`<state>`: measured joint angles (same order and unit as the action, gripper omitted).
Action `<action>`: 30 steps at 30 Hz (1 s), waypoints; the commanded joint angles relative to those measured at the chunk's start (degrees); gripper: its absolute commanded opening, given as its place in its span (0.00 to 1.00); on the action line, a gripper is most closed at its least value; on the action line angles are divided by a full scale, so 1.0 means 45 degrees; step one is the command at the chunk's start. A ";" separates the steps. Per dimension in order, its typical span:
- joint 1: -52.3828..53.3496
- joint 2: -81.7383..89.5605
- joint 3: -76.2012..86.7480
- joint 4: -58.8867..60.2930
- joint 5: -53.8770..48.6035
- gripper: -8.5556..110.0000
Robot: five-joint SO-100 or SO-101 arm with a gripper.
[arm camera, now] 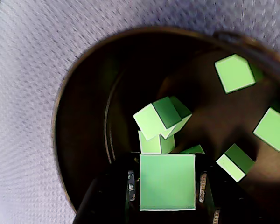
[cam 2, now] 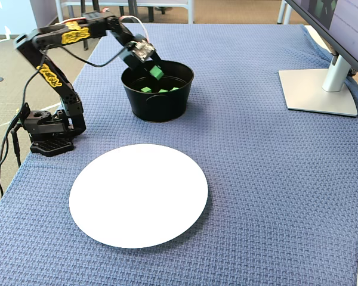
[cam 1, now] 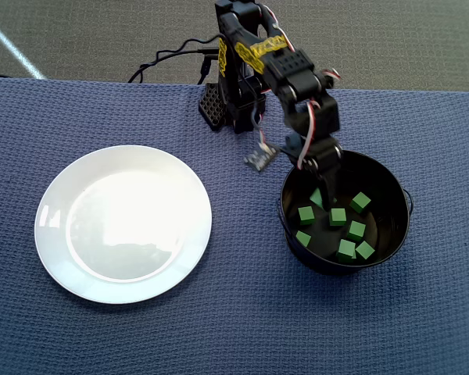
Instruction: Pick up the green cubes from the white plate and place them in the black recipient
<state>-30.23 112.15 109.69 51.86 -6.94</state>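
Watching the overhead view, I saw the arm [cam 1: 250,58] reached out from its base at the far edge of the blue woven cloth [cam 1: 234,328] and bent down over the black recipient [cam 1: 399,223], which sat on the right. The gripper [cam 1: 319,195] hung inside the pot's left rim, and my wrist view showed the fingers closed on a green cube [arm camera: 167,182], its flat face square to the lens and black jaw parts pressed against both its sides. In the fixed view that same held cube [cam 2: 157,72] showed just above the rim of the pot [cam 2: 158,104], clear of the floor below. Loose green cubes [cam 1: 338,216] lay scattered on the pot floor; I counted seven in the overhead view, most of them apart from one another. The wrist view gave a closer look: two cubes [arm camera: 158,122] leaned together just beyond the held one, one tilted on top of the other, with others [arm camera: 234,72] spread toward the right wall. The white plate [cam 1: 59,234] sat well to the left of the pot in the overhead view, and I saw only its glossy face. In the fixed view a monitor stand [cam 2: 322,89] stood at the far right of the cloth, well apart from everything else.
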 commanded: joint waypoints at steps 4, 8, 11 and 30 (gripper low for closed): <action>-0.0332 -0.0937 -0.1094 -0.0312 0.0879 0.26; -0.0391 -0.0684 -0.0508 -0.0742 0.0742 0.37; -0.0371 -0.0352 -0.0469 -0.0742 0.0664 0.41; 0.7109 0.7227 0.2949 0.3359 -0.1934 0.07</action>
<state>-2.02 137.81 114.52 68.55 -16.52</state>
